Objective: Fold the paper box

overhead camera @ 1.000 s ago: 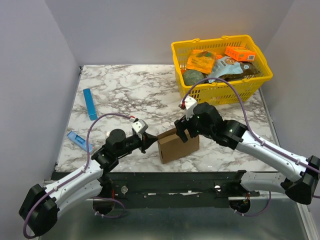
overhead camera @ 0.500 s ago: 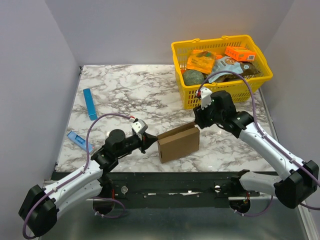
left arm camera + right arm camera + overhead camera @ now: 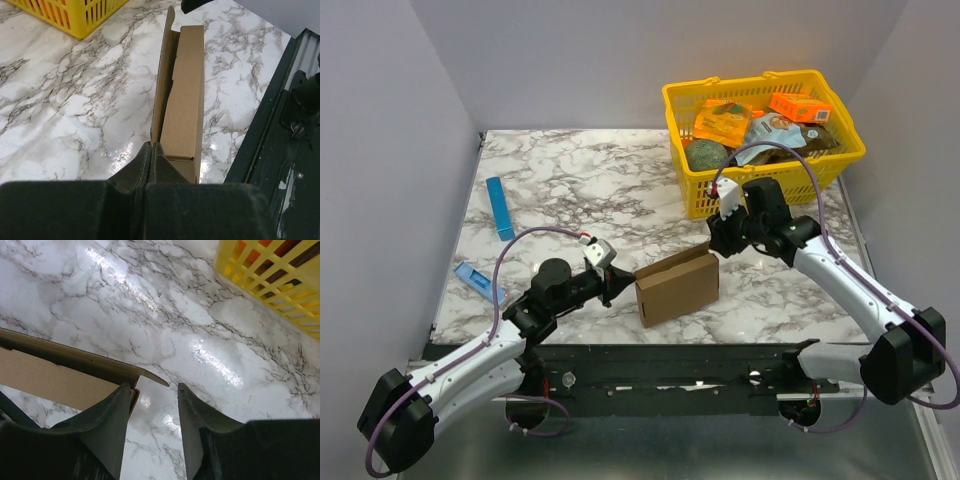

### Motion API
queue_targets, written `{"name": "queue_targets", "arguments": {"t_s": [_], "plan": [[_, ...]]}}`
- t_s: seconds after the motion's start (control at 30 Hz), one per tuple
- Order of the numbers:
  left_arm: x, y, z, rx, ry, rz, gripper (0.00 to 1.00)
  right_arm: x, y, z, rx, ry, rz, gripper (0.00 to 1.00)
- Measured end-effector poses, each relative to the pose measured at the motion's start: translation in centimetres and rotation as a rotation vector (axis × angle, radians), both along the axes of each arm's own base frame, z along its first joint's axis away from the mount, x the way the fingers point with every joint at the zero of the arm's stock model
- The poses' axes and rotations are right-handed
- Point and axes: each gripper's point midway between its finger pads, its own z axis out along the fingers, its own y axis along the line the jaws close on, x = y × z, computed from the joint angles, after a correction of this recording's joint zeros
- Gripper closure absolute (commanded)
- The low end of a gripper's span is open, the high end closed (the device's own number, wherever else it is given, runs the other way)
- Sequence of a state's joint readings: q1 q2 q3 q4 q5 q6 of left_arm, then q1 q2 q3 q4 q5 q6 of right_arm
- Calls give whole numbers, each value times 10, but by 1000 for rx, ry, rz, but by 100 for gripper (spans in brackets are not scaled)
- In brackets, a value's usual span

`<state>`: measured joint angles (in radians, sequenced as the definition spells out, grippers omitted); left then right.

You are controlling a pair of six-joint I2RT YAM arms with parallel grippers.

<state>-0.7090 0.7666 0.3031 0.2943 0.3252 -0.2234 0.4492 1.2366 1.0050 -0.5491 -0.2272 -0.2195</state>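
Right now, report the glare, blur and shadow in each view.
Right wrist: bright glare streaks on the marble table, the right gripper dark and soft-edged. Left wrist: a glare patch on the marble beside the paper box; the left gripper is near-black, detail lost. Top external: even light, sharp, only soft shadows.

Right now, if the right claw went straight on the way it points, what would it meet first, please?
Probably the marble table: the right claw points at bare stone, with the paper box flap beside one finger, which it might brush; depth is unclear.
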Motion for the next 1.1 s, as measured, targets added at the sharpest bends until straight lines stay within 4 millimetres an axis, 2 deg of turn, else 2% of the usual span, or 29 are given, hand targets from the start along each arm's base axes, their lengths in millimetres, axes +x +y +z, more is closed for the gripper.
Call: {"name": "queue_targets", "arguments": {"t_s": [0.2,0.37,0.6,0.8,1.1], "plan": [[0,0,0,0,0,0,100,3,-4,-16,-15,48,33,48],[0,0,0,0,0,0,100,5,-5,-13,9,48,64,48],[0,0,0,0,0,0,100,5,4,-17,40,69,137,50],[0,0,0,0,0,0,100,5,7,-24,45,94,166,58],[0,0,-2,5,5,0,100,7,7,-20,49,84,169,73]]}}
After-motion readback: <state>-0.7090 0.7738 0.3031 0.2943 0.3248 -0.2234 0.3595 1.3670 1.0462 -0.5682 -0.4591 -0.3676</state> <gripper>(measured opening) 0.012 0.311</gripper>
